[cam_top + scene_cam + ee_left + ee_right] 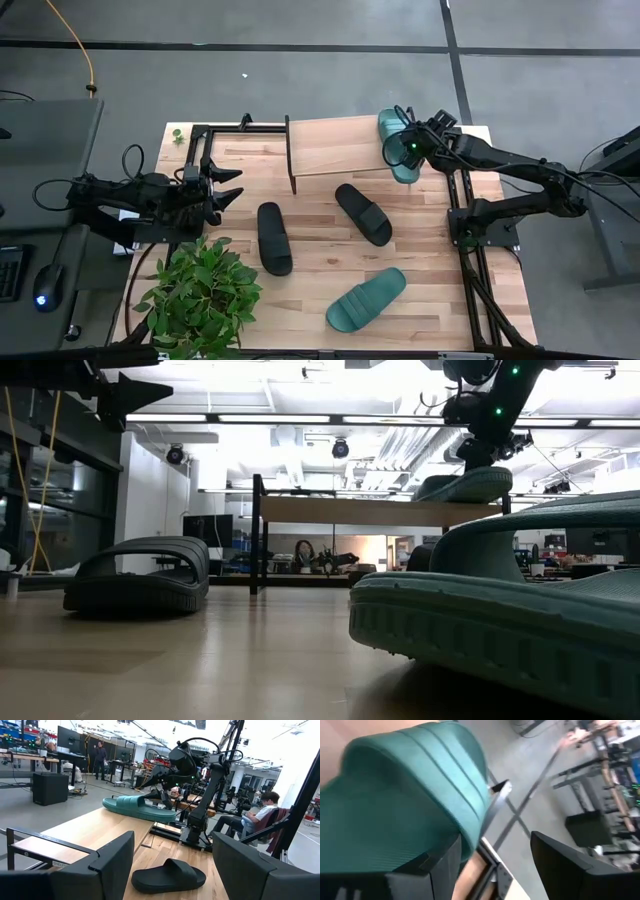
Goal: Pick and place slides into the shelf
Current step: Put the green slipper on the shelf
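A teal slide lies sole down on the right end of the shelf's plank top. My right gripper is open just over that slide's near part. One finger is beside the wide strap; the other stands clear over the shelf's edge. Two black slides and a second teal slide lie flat on the table in front of the shelf. My left gripper hovers open at the table's left edge. My right gripper has one finger close against the side of the teal slide's strap, coming from above and the right. Whether that finger touches the strap I cannot tell. Nothing is between the two fingers, and the slide rests on the shelf top.
A leafy potted plant stands at the table's near left corner. A black metal frame rises at the far left, beside the shelf. The right arm's base is at the right edge. A person sits beyond the table.
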Robot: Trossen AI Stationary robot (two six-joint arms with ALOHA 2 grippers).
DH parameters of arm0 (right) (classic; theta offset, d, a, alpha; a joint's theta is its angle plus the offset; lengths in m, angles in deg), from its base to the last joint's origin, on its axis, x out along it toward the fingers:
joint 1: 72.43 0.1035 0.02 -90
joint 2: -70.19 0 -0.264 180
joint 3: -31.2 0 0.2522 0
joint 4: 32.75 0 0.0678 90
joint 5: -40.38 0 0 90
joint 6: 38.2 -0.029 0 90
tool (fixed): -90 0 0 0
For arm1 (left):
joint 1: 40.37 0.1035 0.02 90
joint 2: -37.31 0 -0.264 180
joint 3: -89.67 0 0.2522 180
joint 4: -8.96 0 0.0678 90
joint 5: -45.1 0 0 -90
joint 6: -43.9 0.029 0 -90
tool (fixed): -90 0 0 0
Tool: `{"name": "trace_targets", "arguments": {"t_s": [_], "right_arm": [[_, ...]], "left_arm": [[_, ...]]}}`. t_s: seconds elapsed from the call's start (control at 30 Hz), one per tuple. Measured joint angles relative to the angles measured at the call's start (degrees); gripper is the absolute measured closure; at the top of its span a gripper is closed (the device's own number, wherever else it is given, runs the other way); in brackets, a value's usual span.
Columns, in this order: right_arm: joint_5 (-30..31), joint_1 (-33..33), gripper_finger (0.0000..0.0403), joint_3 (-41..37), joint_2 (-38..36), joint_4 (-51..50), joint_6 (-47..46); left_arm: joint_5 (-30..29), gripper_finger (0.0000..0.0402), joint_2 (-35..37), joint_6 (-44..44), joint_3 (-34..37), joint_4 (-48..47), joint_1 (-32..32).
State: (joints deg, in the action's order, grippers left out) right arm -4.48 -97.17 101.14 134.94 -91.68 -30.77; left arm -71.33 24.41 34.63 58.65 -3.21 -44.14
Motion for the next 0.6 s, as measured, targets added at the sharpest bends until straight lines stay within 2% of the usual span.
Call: {"name": "trace_targets", "arguments": {"t_s": [0.17,0.6], "right_arm": [[-4.63,0.00,0.0176,0.00,0.00,0.02,-0.12],[-7.39,0.04,0.0176,0.00,0.00,-1.54,-3.04]], "left_arm": [[0.00,0.0151,0.00,0.00,0.00,-0.02,0.02],[0.00,0.0151,0.02,0.00,0.00,-0.04,0.00]]}}
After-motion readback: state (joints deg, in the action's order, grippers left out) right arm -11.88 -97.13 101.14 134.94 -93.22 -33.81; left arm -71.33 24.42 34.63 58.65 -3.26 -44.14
